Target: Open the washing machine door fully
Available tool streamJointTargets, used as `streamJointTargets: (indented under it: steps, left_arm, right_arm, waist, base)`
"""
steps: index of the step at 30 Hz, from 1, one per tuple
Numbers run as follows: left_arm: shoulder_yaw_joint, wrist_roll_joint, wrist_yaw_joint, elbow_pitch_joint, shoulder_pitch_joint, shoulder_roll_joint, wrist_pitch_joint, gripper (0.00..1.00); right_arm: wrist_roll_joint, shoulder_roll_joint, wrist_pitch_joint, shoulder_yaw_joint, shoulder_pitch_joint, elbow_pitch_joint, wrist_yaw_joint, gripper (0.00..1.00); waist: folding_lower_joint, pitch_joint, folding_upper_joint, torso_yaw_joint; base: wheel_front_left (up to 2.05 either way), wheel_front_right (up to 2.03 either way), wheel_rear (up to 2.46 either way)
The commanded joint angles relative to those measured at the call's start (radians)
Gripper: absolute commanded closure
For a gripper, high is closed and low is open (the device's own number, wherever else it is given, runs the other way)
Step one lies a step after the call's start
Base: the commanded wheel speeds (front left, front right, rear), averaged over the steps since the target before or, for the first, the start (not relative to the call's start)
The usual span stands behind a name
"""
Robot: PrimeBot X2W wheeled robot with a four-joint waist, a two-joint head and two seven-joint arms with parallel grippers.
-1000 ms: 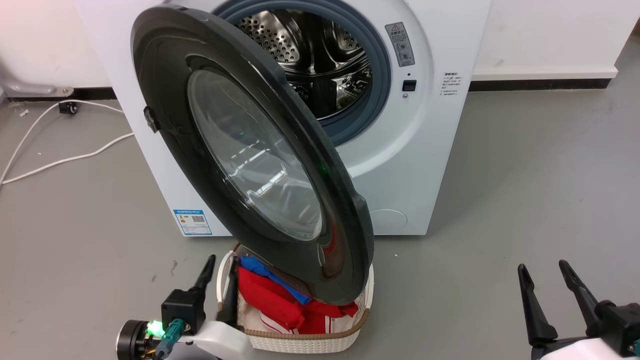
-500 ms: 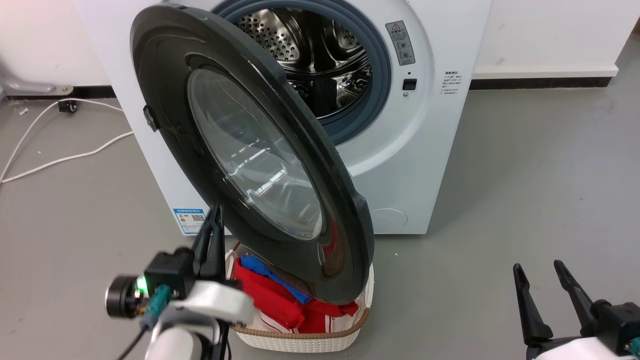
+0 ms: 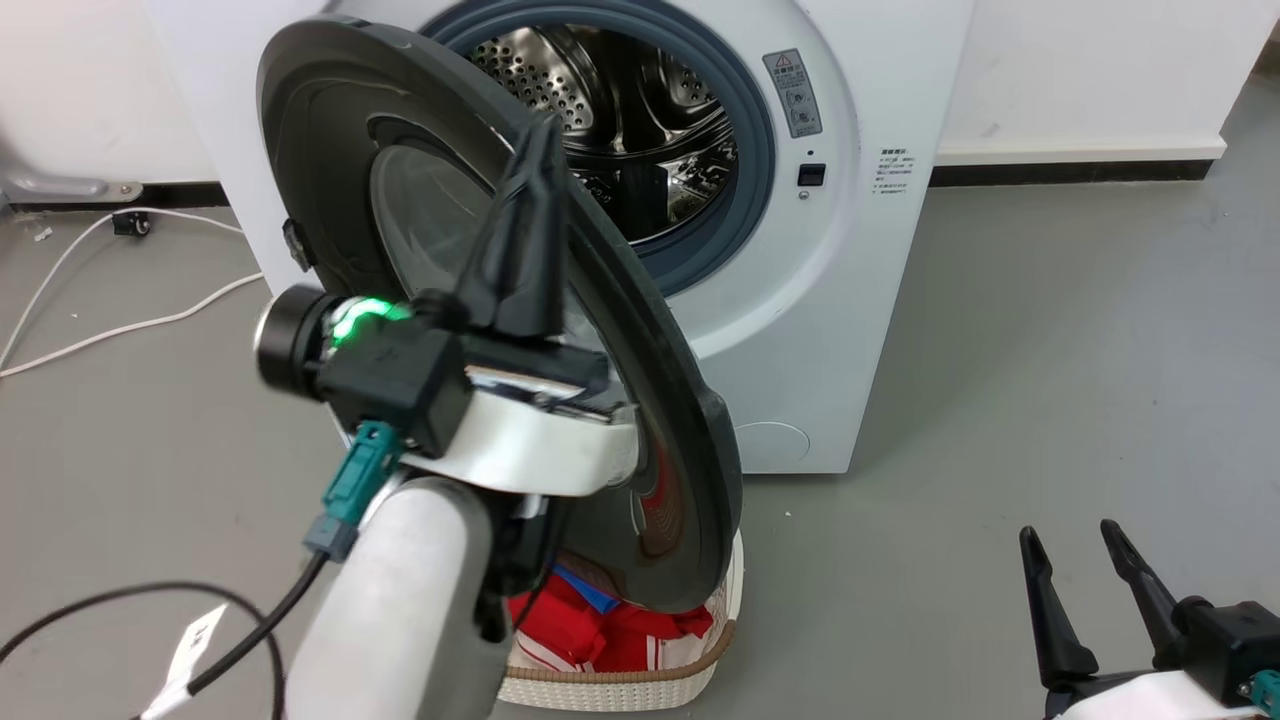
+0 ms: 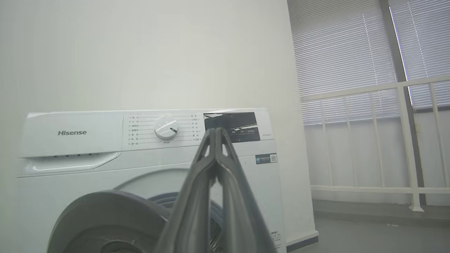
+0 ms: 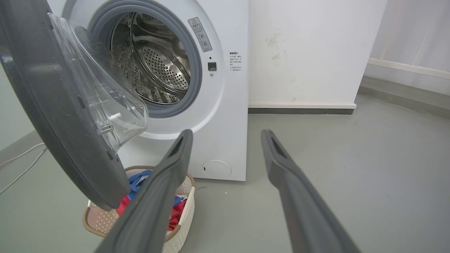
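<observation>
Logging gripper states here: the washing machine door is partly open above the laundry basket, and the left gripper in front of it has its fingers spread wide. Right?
No: the left gripper is shut, fingertips together, as the left wrist view shows. The washing machine door is indeed partly open above the laundry basket, that gripper in front of it.

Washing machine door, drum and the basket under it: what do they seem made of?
The door frame looks like dark glossy plastic; it mirrors red cloth. Its bowl is clear glass or plastic, I cannot tell which. The drum looks like shiny perforated steel. The basket seems white woven-look plastic with a tan rim.
</observation>
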Motion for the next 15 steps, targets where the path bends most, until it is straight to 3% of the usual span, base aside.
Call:
streamJointTargets:
  steps: [1, 7, 15]
  left_arm:
    - [-0.009, -0.004, -0.001, -0.006, -0.013, -0.005, 0.003, 1.00]
    - [-0.143, -0.029, -0.001, -0.038, -0.073, -0.021, 0.044, 1.00]
    - [-0.343, -0.123, 0.002, 0.018, -0.011, -0.024, 0.116, 1.00]
  right_arm:
    - [-0.003, 0.003, -0.003, 0.002, -0.009, 0.002, 0.000, 0.00]
    - [0.004, 0.003, -0.001, 0.003, -0.009, 0.009, 0.000, 0.00]
    - [0.008, 0.006, 0.005, -0.003, -0.007, 0.018, 0.000, 0.00]
  waist:
    - [0.0000, 0.000, -0.0001, -0.001]
    - [0.0000, 0.006, -0.0001, -0.010]
    - [0.0000, 0.016, -0.0001, -0.015]
  base:
    - [0.00, 0.00, 0.00]
    - [0.00, 0.00, 0.00]
    - [0.00, 0.00, 0.00]
